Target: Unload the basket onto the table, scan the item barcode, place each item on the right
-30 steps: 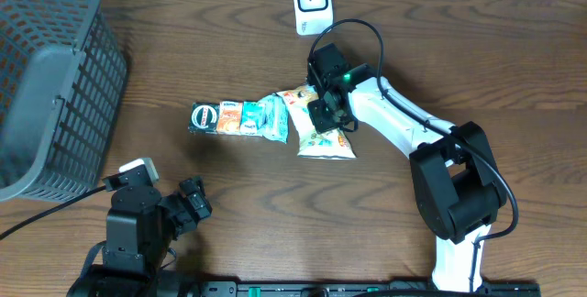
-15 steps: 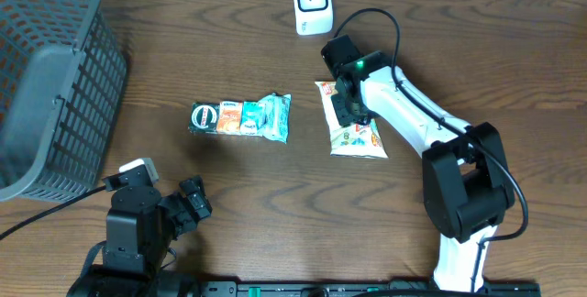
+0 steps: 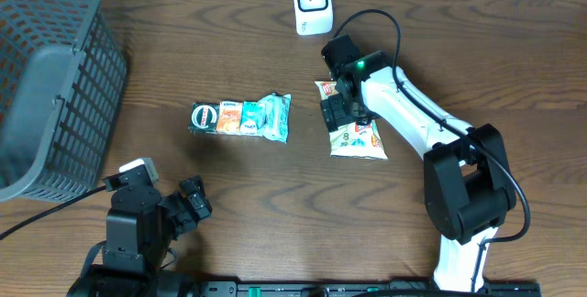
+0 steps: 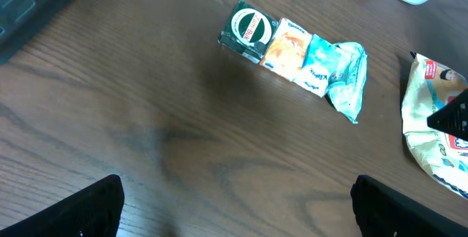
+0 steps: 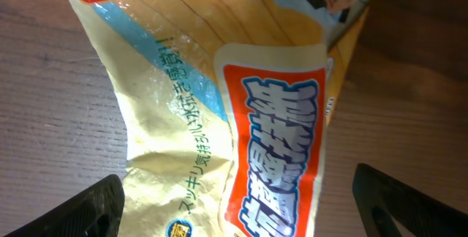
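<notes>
From overhead, your right gripper hung over the top end of the snack bag, which lay flat on the table, near the scanner but apart from it. The row of small packets lay to the bag's left. The basket at the table's far left showed nothing inside, so far as its mesh let you see. Your left gripper waited near the front edge, away from everything.

In the left wrist view, that gripper stood wide open and empty. The packets and the bag's edge lay ahead of it.

In the right wrist view, your gripper had its fingers spread wide, either side of the bag, gripping nothing. No barcode showed on that face.

By my judgement, you were between grasps. The next move called for taking the bag up again, finding the barcode and turning it toward the scanner.
</notes>
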`<state>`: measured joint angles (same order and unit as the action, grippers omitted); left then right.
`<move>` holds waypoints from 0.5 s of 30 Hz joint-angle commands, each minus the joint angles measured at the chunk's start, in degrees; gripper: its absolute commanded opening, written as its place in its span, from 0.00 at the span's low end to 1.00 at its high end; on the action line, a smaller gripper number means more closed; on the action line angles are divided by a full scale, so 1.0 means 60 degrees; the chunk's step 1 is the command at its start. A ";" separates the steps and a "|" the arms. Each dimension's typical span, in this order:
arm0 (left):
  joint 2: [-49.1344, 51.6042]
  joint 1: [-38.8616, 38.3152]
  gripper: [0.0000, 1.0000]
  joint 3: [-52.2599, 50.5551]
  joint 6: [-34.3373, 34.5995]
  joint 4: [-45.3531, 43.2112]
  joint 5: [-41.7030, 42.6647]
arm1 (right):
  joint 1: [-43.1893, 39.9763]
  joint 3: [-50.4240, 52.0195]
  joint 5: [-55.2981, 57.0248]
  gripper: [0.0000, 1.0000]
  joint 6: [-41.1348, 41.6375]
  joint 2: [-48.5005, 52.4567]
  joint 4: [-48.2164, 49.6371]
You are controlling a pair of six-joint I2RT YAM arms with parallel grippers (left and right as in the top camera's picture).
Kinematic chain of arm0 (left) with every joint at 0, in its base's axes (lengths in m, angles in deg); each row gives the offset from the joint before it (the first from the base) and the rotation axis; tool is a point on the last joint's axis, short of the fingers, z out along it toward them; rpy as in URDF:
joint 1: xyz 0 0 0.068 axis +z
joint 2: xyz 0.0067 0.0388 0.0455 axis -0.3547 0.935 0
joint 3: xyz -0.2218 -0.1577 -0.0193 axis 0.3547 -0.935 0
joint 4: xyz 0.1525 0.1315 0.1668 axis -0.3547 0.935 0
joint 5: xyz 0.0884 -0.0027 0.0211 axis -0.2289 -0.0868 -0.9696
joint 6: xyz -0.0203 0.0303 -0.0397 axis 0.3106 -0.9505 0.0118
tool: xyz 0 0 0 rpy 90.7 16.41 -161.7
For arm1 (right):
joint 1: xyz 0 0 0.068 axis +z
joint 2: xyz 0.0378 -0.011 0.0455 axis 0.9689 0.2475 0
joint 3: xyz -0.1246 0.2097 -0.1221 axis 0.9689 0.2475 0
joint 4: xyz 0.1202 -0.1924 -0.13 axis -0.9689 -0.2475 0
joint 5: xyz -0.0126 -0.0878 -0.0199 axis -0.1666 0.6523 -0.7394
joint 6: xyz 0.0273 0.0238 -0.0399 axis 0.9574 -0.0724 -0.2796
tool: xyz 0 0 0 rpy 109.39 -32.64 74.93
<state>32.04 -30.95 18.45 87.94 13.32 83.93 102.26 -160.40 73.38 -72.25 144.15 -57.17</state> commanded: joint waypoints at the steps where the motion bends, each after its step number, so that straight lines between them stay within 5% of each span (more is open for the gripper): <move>1: -0.0044 0.0022 0.97 0.0018 -0.0022 -0.0007 -0.0025 | 0.0051 0.0554 -0.0171 0.94 0.0168 -0.0178 0.0474; 8: -0.0044 0.0022 0.98 0.0018 -0.0022 -0.0004 -0.0025 | 0.0047 0.1581 -0.0244 0.94 0.0160 -0.0175 0.1636; 13: -0.0044 0.0018 0.98 0.0018 -0.0022 -0.0004 -0.0025 | 0.0047 0.1923 -0.0240 0.38 0.0160 -0.0178 0.2113; 15: -0.0044 0.0022 0.98 0.0018 -0.0022 -0.0004 -0.0025 | 0.0047 0.1854 -0.0244 0.26 0.0160 -0.0211 0.2098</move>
<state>32.04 -30.95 18.45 87.92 13.32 83.93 102.17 -150.17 73.82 -71.33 142.95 -44.71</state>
